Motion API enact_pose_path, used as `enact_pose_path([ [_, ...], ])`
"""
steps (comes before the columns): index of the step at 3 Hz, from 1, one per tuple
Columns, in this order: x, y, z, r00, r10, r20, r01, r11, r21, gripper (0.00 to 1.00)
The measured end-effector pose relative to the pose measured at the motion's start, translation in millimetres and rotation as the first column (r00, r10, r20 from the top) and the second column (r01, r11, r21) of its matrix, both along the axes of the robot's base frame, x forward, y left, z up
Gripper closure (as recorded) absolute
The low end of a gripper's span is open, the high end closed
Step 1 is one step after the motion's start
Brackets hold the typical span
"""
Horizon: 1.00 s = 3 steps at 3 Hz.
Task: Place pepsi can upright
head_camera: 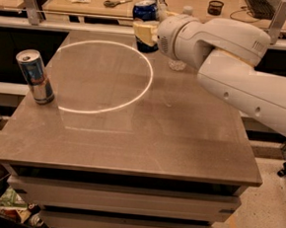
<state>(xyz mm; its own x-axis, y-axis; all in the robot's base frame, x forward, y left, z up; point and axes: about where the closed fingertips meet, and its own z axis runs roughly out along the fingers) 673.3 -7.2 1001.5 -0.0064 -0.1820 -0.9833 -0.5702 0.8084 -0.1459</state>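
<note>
The pepsi can (144,11), short and dark blue with a silver top, is held upright at the far edge of the brown table (131,135), just behind a ring of light. My gripper (142,32) reaches in from the right on a thick white arm. Its cream fingers (140,28) wrap the can's middle, so it is shut on the can. The can's dark lower part shows below the fingers; I cannot tell if it touches the table top.
A taller, slimmer silver-blue can (34,76) stands upright near the table's left edge. A small clear object (176,64) sits on the table under the arm. Behind the table a bench holds scissors (117,3) and a dark cup (215,7).
</note>
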Motion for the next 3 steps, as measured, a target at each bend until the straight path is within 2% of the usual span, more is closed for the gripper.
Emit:
enact_pose_path([
  [1,-7,-8,-10,0.9997,0.025,-0.001,-0.025,0.999,-0.036,1.0],
  [3,2,-15,-47,0.9941,0.082,-0.072,-0.085,0.995,-0.045,1.0],
])
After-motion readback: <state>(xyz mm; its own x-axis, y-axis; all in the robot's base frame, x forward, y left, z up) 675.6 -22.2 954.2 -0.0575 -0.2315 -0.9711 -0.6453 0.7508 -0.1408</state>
